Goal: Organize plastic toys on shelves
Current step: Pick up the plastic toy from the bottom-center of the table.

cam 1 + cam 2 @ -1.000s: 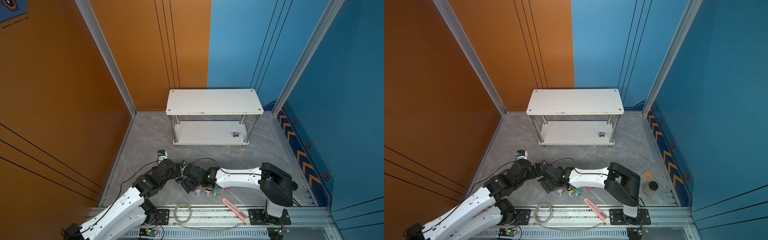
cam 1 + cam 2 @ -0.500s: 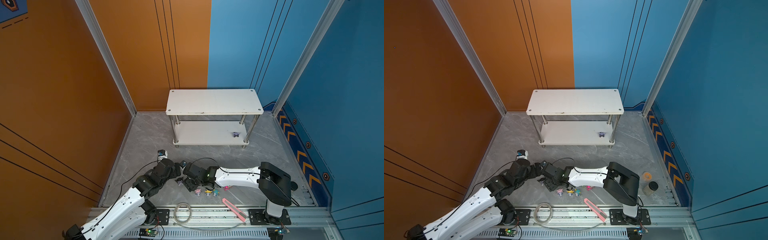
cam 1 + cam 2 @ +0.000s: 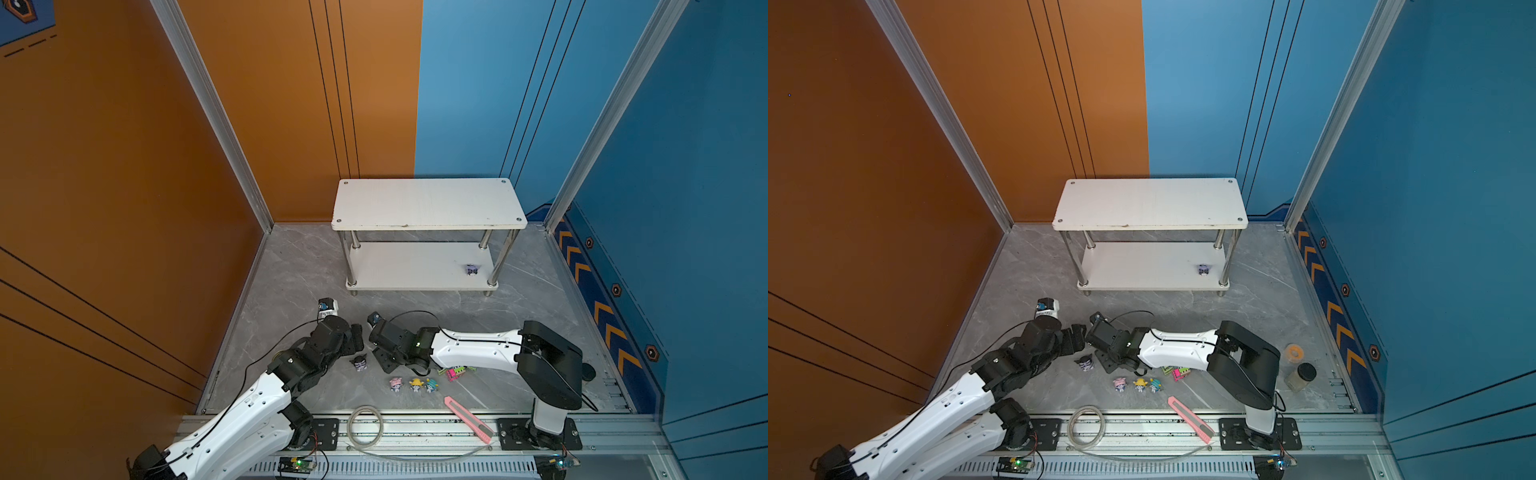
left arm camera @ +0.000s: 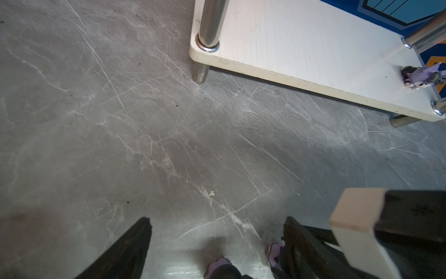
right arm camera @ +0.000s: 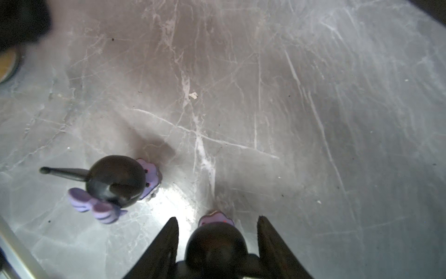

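Right wrist: glossy round-headed figurine; veined grey marble floor

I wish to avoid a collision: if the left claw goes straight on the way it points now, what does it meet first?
Most likely the bare grey floor, because the left claw tilts down toward it; the rack stands farther on, but depth is unclear.

trucks half hidden, figurine cropped

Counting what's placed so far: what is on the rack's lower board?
One black-purple figurine, beside the front leg on the robot's right. The top board hides the rear strip of the lower board.
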